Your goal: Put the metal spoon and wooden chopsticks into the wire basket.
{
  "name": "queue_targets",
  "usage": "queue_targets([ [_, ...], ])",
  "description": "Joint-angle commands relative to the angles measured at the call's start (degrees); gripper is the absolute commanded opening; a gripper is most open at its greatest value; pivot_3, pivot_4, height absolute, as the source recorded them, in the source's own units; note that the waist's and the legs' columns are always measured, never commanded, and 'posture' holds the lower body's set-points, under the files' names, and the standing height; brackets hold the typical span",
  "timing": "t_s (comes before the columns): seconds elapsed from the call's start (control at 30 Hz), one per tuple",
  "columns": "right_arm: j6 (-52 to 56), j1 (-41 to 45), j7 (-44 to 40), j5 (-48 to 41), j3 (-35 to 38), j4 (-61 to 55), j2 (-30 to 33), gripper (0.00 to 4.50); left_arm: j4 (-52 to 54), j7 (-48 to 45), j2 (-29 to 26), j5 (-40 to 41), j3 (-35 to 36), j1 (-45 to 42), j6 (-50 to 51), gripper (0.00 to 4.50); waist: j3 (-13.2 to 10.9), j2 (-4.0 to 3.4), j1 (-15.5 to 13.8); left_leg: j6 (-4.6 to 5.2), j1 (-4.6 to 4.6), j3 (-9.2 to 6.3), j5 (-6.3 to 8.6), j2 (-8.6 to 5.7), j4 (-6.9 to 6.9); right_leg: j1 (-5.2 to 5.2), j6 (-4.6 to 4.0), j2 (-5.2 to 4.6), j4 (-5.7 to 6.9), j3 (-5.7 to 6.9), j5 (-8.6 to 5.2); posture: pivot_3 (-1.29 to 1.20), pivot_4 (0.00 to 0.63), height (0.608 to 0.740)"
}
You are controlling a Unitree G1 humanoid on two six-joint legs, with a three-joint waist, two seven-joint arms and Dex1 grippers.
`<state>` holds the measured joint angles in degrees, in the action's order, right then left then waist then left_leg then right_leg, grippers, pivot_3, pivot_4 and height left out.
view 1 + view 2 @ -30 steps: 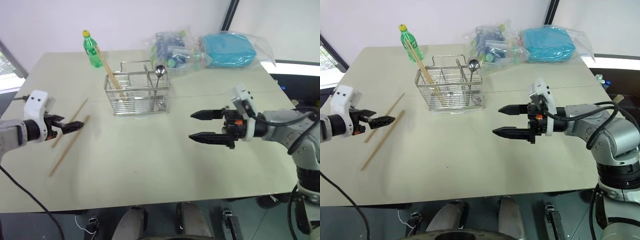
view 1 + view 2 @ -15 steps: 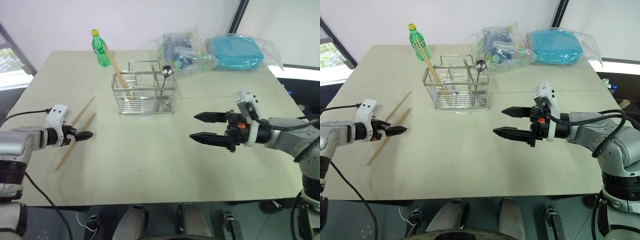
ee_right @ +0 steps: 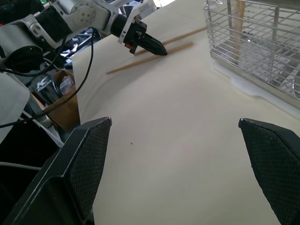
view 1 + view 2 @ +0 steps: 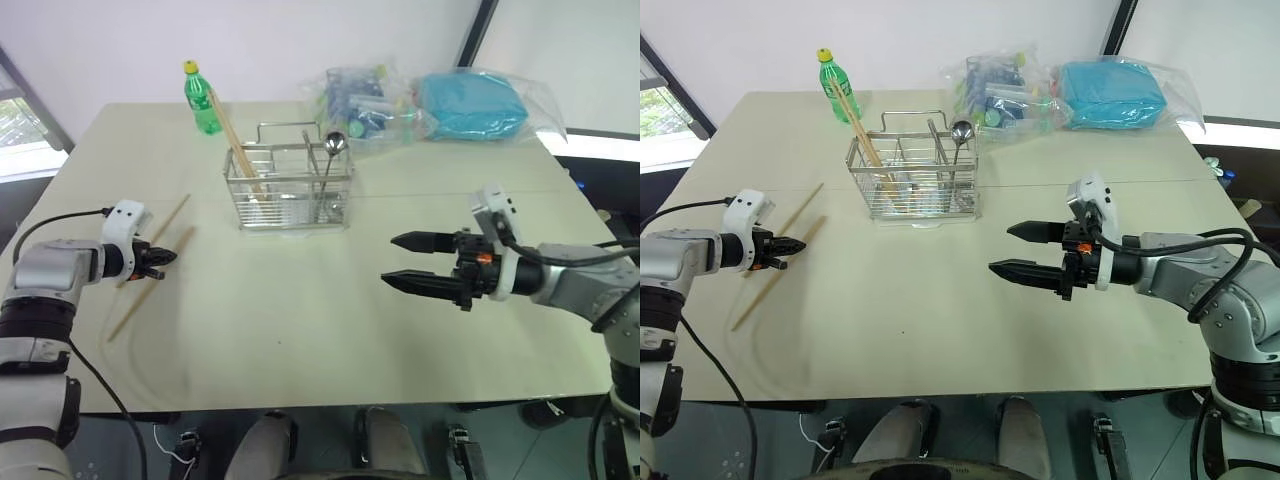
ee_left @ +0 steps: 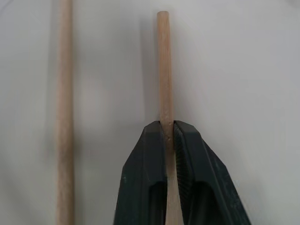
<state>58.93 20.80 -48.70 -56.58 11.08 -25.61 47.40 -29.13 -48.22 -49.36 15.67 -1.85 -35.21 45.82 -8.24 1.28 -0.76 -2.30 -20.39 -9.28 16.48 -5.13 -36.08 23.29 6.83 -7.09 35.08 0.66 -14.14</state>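
Observation:
My left gripper [image 4: 163, 257] is down on the table's left side, shut on a wooden chopstick [image 5: 163, 70] that lies flat there. A second chopstick [image 5: 64, 117] lies loose beside it. The wire basket [image 4: 290, 187] stands at the table's far middle. The metal spoon [image 4: 333, 143] stands in it, bowl up, and two more chopsticks [image 4: 232, 135] lean out of its left end. My right gripper [image 4: 388, 260] hovers open over the table's right half with nothing between its fingers, pointing left.
A green bottle [image 4: 200, 98] stands behind the basket at the back left. Clear plastic bags [image 4: 365, 100] with packets and a blue bundle [image 4: 470, 102] lie at the back right. The right wrist view shows boxes and cables beyond the table's left edge [image 3: 77, 70].
My left gripper came down to the table and closed on the nearer chopstick. The head camera shifted early on. The right gripper stayed put and open.

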Motion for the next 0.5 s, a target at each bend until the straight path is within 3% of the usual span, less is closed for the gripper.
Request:
queue_targets([
  [0.03, -1.73, 0.93, -0.54, -0.24, 0.70, -0.69, 0.38, 4.50, 1.64, -1.01, 0.51, 0.41, 1.29, 0.60, 1.38, 0.07, 0.00, 0.00, 0.02, 0.00, 0.00, 0.00, 0.00, 0.00, 0.00, 0.01, 0.00, 0.00, 0.00, 0.00, 0.00, 0.00, 0.150, 0.698],
  [0.23, -3.42, 1.48, -1.58, 1.17, -0.80, 0.72, 0.22, 4.50, 6.82, 2.58, 1.42, 2.26, 7.90, 1.21, 1.27, 0.07, -0.02, 0.05, 0.02, 0.00, -0.04, -0.01, 0.00, 0.00, -0.01, 0.03, 0.01, 0.00, -0.01, 0.00, 0.00, 0.00, 0.150, 0.698],
  [0.33, -4.00, 2.38, -2.52, 1.99, -1.46, 1.82, 0.65, 4.50, 10.79, 9.70, 4.59, 5.53, 17.38, -1.34, -1.68, 0.07, -0.07, 0.20, -0.01, 0.00, -0.09, -0.07, 0.00, 0.01, -0.04, 0.05, 0.02, 0.01, -0.01, 0.02, 0.01, 0.00, 0.150, 0.698],
  [0.5, -3.34, 4.27, -3.07, 2.00, -1.33, 2.91, 1.03, 4.50, 19.64, 23.87, 13.08, 18.49, 35.78, -13.53, -1.65, 0.07, -0.13, 0.61, -0.03, -0.07, -0.18, -0.19, -0.03, 0.02, -0.14, 0.03, 0.08, 0.01, -0.03, 0.16, 0.05, 0.00, 0.150, 0.698],
])
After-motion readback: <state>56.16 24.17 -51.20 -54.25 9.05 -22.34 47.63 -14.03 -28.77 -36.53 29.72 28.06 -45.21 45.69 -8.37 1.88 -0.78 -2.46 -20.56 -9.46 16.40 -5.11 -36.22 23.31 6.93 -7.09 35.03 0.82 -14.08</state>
